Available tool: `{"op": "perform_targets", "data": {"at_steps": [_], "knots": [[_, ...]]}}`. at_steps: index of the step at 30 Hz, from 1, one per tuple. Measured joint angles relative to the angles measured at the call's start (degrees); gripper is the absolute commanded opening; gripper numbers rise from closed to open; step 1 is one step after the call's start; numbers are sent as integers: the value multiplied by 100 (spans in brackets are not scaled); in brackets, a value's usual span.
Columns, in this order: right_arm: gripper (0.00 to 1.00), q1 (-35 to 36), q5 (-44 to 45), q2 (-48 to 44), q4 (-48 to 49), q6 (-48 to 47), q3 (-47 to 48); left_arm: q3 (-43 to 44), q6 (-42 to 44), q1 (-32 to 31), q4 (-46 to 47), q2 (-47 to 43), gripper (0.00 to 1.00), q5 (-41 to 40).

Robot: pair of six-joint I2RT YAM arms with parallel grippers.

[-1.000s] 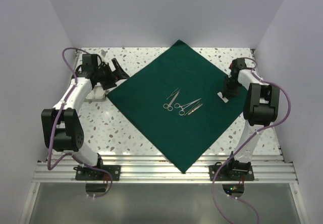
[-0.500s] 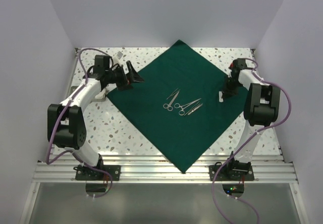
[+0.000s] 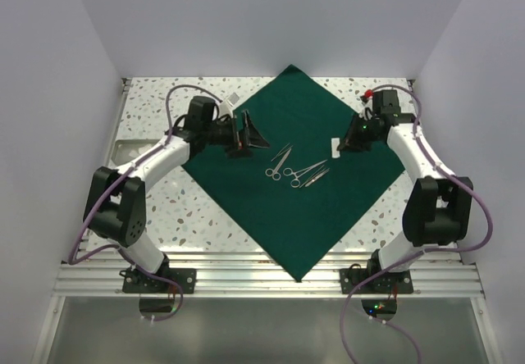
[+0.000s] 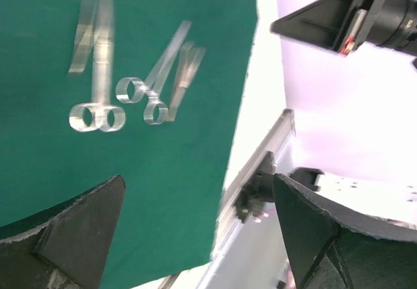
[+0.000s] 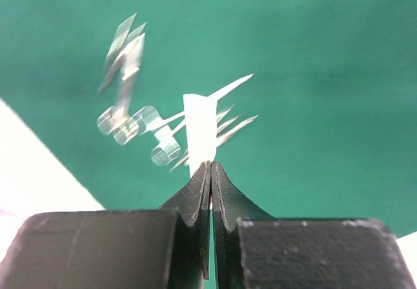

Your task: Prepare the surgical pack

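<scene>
— Both have swung inward over the drape (image 3: 279, 208): right end effector (image 3: 340, 144) pinches white gauze (image 3: 335, 146), left end effector (image 3: 246, 134) spread wide, empty.
— And the instruments (image 3: 295, 170)?
— Mid-drape, at eight o'clock from the gauze.

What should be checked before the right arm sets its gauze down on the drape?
1. The right gripper shut on the gauze: ok.
2. The gauze over the drape, inside its edge: ok.
3. Height of the gauze above the drape: cannot tell.
4. The drape spread flat, unfolded: ok.
5. The instruments lying together at the drape's middle: ok.
6. The left gripper open, empty, apart from the right gripper: ok.
</scene>
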Motion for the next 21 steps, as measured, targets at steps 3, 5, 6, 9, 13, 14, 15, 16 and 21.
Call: {"op": "perform_targets", "data": {"at_steps": [3,5,6,9,13,14,15,16,21], "knots": [[0,509,-476,-402,87,203,-236,-94,-376,-358,444,-9,92,50],[0,835,-833,-560,179,354,-363,-212,-647,-531,767,-22,85,83],[0,1019,-1034,-623,236,437,-420,-278,-791,-608,927,-35,83,92],[0,1469,-1532,-748,380,708,-507,-396,-1045,-730,1202,-109,77,92],[0,1801,-1937,-876,625,1045,-511,-605,-1338,-798,1598,-289,70,94],[0,1834,-1976,-887,693,1121,-511,-686,-1403,-798,1679,-339,69,94],[0,1910,-2004,-909,745,1182,-511,-778,-1484,-809,1770,-391,68,92],[0,1963,-2046,-914,793,1235,-511,-870,-1556,-817,1853,-437,65,92],[0,2218,-2083,-911,935,1405,-492,-1119,-1847,-831,2118,-505,58,90]]}}
